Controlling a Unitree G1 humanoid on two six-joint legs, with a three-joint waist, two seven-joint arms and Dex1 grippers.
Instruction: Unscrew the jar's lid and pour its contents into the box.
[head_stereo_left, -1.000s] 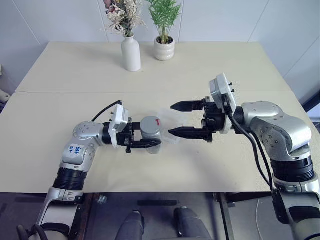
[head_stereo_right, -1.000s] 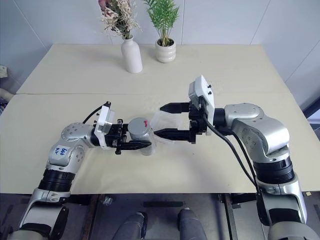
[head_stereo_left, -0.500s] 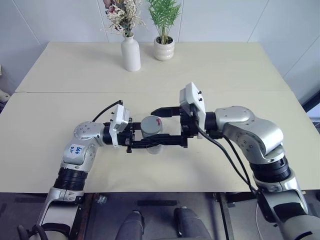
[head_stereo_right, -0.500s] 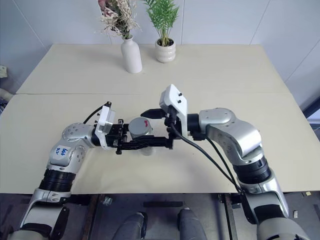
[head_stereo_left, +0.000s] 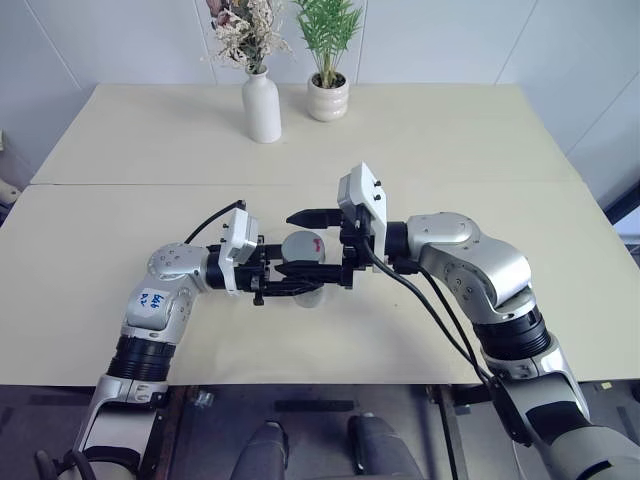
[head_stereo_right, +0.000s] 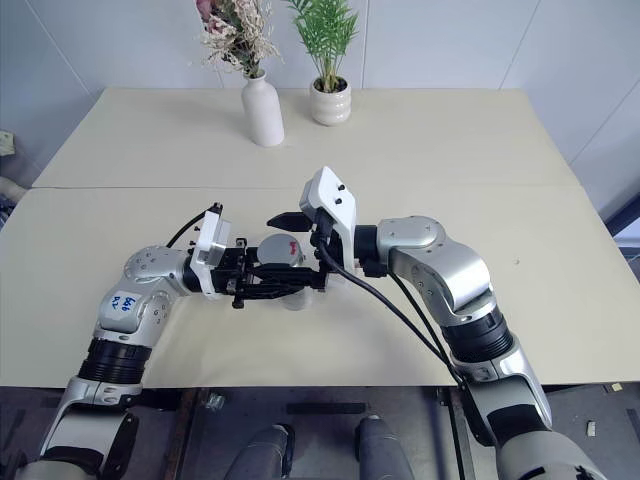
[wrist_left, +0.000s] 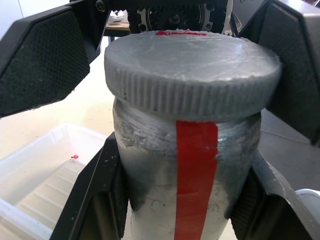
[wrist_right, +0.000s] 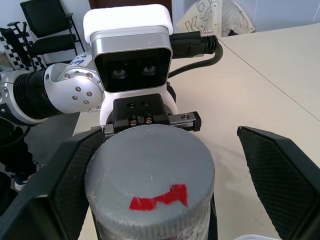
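Note:
The jar (wrist_left: 192, 170), clear with a red strip, is held upright above the table, and my left gripper (head_stereo_left: 290, 287) is shut on its body. Its grey lid (wrist_right: 150, 185), with a red mark on top, is screwed on. My right gripper (head_stereo_left: 288, 244) reaches in level from the right and is open. Its fingers (wrist_right: 280, 175) stand on either side of the lid with gaps showing. The clear box (wrist_left: 40, 175) lies on the table just below and behind the jar. The contents are hidden inside the cloudy jar.
A white vase (head_stereo_left: 262, 105) with dried flowers and a white plant pot (head_stereo_left: 328, 98) stand at the far edge of the beige table (head_stereo_left: 450, 150). A seam crosses the table behind the arms.
My right gripper has moved left to the jar, still open, and its fingers now flank the lid. The left gripper and the jar have stayed put.

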